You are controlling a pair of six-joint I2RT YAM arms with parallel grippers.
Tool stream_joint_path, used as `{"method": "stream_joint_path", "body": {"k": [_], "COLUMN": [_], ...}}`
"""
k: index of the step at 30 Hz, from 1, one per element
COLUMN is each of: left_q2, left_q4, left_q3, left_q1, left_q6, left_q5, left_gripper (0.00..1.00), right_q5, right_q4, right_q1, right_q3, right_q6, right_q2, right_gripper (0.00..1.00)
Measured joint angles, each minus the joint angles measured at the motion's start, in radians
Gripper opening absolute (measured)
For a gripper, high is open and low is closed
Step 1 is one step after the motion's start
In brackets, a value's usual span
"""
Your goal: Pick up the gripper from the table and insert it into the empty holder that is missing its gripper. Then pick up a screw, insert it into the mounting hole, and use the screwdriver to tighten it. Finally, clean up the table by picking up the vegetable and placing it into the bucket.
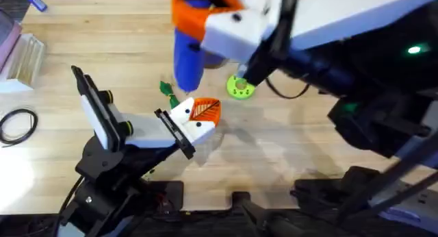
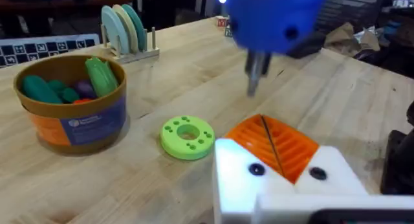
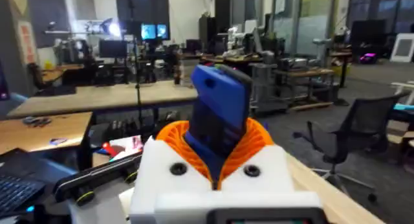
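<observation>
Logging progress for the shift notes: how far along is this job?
Done, it seems: the orange gripper sits on the left arm's white holder. In hand: the right gripper holds the blue screwdriver upright, tip just above the orange gripper; whether a screw is seated, I can't tell. Left: the vegetable lies on the table, not in the bucket.

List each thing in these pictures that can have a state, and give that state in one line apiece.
Screwdriver: held upright by the right gripper, tip down.
Left gripper: orange pads together, nothing between them.
Bucket: upright, holding toy pieces.
Green disc: lying flat on the table.
Vegetable: lying on the table.
</observation>
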Motion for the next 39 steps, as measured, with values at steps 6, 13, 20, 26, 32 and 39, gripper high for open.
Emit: {"method": "stream_joint_path", "body": {"k": [6, 13, 20, 26, 32, 39], "left_q2": [0.0, 0.0, 0.0, 0.0, 0.0, 0.0], "left_q4": [0.0, 0.0, 0.0, 0.0, 0.0, 0.0], "left_q3": [0.0, 0.0, 0.0, 0.0, 0.0, 0.0], "left_q1": [0.0, 0.0, 0.0, 0.0, 0.0, 0.0], "left_q6": [0.0, 0.0, 0.0, 0.0, 0.0, 0.0], "left_q5": [0.0, 0.001, 0.001, 0.001, 0.001, 0.001], "left_gripper": [0.012, 0.012, 0.012, 0.012, 0.012, 0.012], "right_q5": [0.002, 0.156, 0.456, 0.56, 0.582, 0.604], "right_q4": [-0.048, -0.452, -0.538, -0.553, -0.602, -0.605], "right_q1": [-0.036, -0.202, -0.39, -0.417, -0.417, -0.405], "right_q3": [0.0, 0.0, 0.0, 0.0, 0.0, 0.001], "right_q6": [-0.035, -0.408, -0.91, -1.338, -1.498, -1.522], "right_q2": [-0.015, 0.005, 0.163, 0.347, 0.494, 0.514], "right_gripper": [0.025, 0.025, 0.025, 0.025, 0.025, 0.356]}}
